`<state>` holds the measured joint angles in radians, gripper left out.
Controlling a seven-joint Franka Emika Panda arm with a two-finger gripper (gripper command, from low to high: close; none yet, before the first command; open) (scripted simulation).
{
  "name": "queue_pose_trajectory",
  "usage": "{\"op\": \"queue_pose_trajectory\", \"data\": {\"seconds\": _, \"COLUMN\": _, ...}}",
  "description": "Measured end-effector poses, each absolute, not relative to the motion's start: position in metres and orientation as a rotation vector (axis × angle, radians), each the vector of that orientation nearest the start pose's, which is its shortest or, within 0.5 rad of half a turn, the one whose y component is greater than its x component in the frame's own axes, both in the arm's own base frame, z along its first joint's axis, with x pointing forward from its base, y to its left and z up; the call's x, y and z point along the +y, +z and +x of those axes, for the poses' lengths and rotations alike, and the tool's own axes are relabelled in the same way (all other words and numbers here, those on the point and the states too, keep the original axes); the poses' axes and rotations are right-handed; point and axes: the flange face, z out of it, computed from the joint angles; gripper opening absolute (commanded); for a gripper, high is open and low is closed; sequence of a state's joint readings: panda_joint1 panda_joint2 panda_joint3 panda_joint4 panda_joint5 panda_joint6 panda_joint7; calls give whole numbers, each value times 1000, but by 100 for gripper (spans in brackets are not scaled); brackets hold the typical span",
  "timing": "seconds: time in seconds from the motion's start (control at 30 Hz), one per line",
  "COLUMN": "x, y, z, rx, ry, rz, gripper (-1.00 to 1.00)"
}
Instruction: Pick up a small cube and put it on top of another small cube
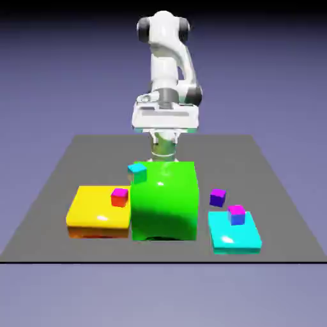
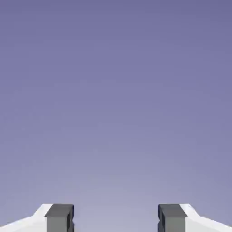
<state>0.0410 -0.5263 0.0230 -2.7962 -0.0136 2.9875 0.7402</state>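
While the grey table (image 1: 281, 191) spreads widest of all, the big green block (image 1: 164, 201) near its front middle serves as the landmark for everything else. To the block's left in the exterior view, touching its side, lies a flat yellow slab (image 1: 96, 209), and on the slab's corner nearest the block sits a red cube with a magenta top (image 1: 119, 197). To the block's right, set a little apart, lies a flat cyan slab (image 1: 231, 235) carrying a blue cube with a magenta top (image 1: 237, 214). A small cyan cube (image 1: 137, 168) shows at the block's upper left back corner.

The small cube (image 1: 218, 197) is tiny and purple-violet all over — far smaller than the green block. It rests on the table just right of the block and just behind the cyan slab, touching neither.

Behind the green block the white arm (image 1: 167, 64) rises upright, its wide hand held level above the block's far edge. In the hand view the gripper (image 2: 116, 218) stands parted — its two grey fingertips (image 2: 59, 217) are well apart, with nothing but blue-violet backdrop between them.
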Motion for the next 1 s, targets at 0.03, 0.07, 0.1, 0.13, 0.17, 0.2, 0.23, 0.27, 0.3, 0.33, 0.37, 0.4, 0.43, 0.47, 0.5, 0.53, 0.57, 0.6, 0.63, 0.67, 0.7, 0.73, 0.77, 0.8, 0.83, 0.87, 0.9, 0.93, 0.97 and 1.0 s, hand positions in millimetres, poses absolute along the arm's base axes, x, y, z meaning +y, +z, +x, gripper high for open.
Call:
{"op": "queue_pose_trajectory", "data": {"seconds": 0.03, "x": 44, "y": 426, "z": 399, "rx": 830, "ry": -873, "rz": -2647, "gripper": 0}}
{"op": "queue_pose_trajectory", "data": {"seconds": 0.07, "x": 62, "y": 411, "z": 401, "rx": 773, "ry": -796, "rz": -2717, "gripper": 0}}
{"op": "queue_pose_trajectory", "data": {"seconds": 0.1, "x": 80, "y": 396, "z": 401, "rx": 713, "ry": -719, "rz": -2784, "gripper": 0}}
{"op": "queue_pose_trajectory", "data": {"seconds": 0.13, "x": 98, "y": 381, "z": 400, "rx": 650, "ry": -640, "rz": -2850, "gripper": 0}}
{"op": "queue_pose_trajectory", "data": {"seconds": 0.17, "x": 116, "y": 366, "z": 398, "rx": 585, "ry": -562, "rz": -2912, "gripper": 0}}
{"op": "queue_pose_trajectory", "data": {"seconds": 0.2, "x": 133, "y": 351, "z": 394, "rx": 517, "ry": -483, "rz": -2972, "gripper": 0}}
{"op": "queue_pose_trajectory", "data": {"seconds": 0.23, "x": 150, "y": 336, "z": 389, "rx": 446, "ry": -404, "rz": -3030, "gripper": 0}}
{"op": "queue_pose_trajectory", "data": {"seconds": 0.27, "x": 166, "y": 321, "z": 382, "rx": 372, "ry": -325, "rz": -3084, "gripper": 0}}
{"op": "queue_pose_trajectory", "data": {"seconds": 0.3, "x": 182, "y": 306, "z": 374, "rx": 296, "ry": -245, "rz": -3136, "gripper": 0}}
{"op": "queue_pose_trajectory", "data": {"seconds": 0.33, "x": 197, "y": 291, "z": 365, "rx": 217, "ry": -166, "rz": -3185, "gripper": 0}}
{"op": "queue_pose_trajectory", "data": {"seconds": 0.37, "x": 211, "y": 277, "z": 355, "rx": 137, "ry": -87, "rz": -3231, "gripper": 0}}
{"op": "queue_pose_trajectory", "data": {"seconds": 0.4, "x": 225, "y": 263, "z": 344, "rx": 50, "ry": -8, "rz": -3273, "gripper": 0}}
{"op": "queue_pose_trajectory", "data": {"seconds": 0.43, "x": 245, "y": 250, "z": 326, "rx": -75, "ry": 68, "rz": -3313, "gripper": 0}}
{"op": "queue_pose_trajectory", "data": {"seconds": 0.47, "x": 249, "y": 237, "z": 319, "rx": -125, "ry": 150, "rz": -3349, "gripper": 0}}
{"op": "queue_pose_trajectory", "data": {"seconds": 0.5, "x": 256, "y": 224, "z": 308, "rx": -197, "ry": 230, "rz": -3382, "gripper": 0}}
{"op": "queue_pose_trajectory", "data": {"seconds": 0.53, "x": 275, "y": 212, "z": 286, "rx": -342, "ry": 301, "rz": -3409, "gripper": 0}}
{"op": "queue_pose_trajectory", "data": {"seconds": 0.57, "x": 280, "y": 200, "z": 274, "rx": -415, "ry": 382, "rz": -3435, "gripper": 0}}
{"op": "queue_pose_trajectory", "data": {"seconds": 0.6, "x": 288, "y": 189, "z": 259, "rx": -511, "ry": 459, "rz": -3456, "gripper": 0}}
{"op": "queue_pose_trajectory", "data": {"seconds": 0.63, "x": 295, "y": 178, "z": 243, "rx": -612, "ry": 534, "rz": -3473, "gripper": 0}}
{"op": "queue_pose_trajectory", "data": {"seconds": 0.67, "x": 296, "y": 176, "z": 241, "rx": -626, "ry": 544, "rz": -3475, "gripper": 0}}
{"op": "queue_pose_trajectory", "data": {"seconds": 0.7, "x": 296, "y": 176, "z": 241, "rx": -626, "ry": 544, "rz": -3475, "gripper": 0}}
{"op": "queue_pose_trajectory", "data": {"seconds": 0.73, "x": 291, "y": 162, "z": 240, "rx": -625, "ry": 541, "rz": -3477, "gripper": 0}}
{"op": "queue_pose_trajectory", "data": {"seconds": 0.77, "x": 286, "y": 148, "z": 238, "rx": -624, "ry": 540, "rz": -3478, "gripper": 0}}
{"op": "queue_pose_trajectory", "data": {"seconds": 0.8, "x": 281, "y": 133, "z": 235, "rx": -625, "ry": 540, "rz": -3478, "gripper": 0}}
{"op": "queue_pose_trajectory", "data": {"seconds": 0.83, "x": 276, "y": 120, "z": 232, "rx": -626, "ry": 542, "rz": -3476, "gripper": 0}}
{"op": "queue_pose_trajectory", "data": {"seconds": 0.87, "x": 273, "y": 113, "z": 230, "rx": -626, "ry": 544, "rz": -3475, "gripper": -100}}
{"op": "queue_pose_trajectory", "data": {"seconds": 0.9, "x": 273, "y": 113, "z": 230, "rx": -626, "ry": 544, "rz": -3475, "gripper": -100}}
{"op": "queue_pose_trajectory", "data": {"seconds": 0.93, "x": 273, "y": 113, "z": 230, "rx": -626, "ry": 545, "rz": -3475, "gripper": -100}}
{"op": "queue_pose_trajectory", "data": {"seconds": 0.97, "x": 279, "y": 127, "z": 234, "rx": -624, "ry": 544, "rz": -3476, "gripper": -100}}
{"op": "queue_pose_trajectory", "data": {"seconds": 1.0, "x": 284, "y": 141, "z": 237, "rx": -623, "ry": 543, "rz": -3477, "gripper": -100}}
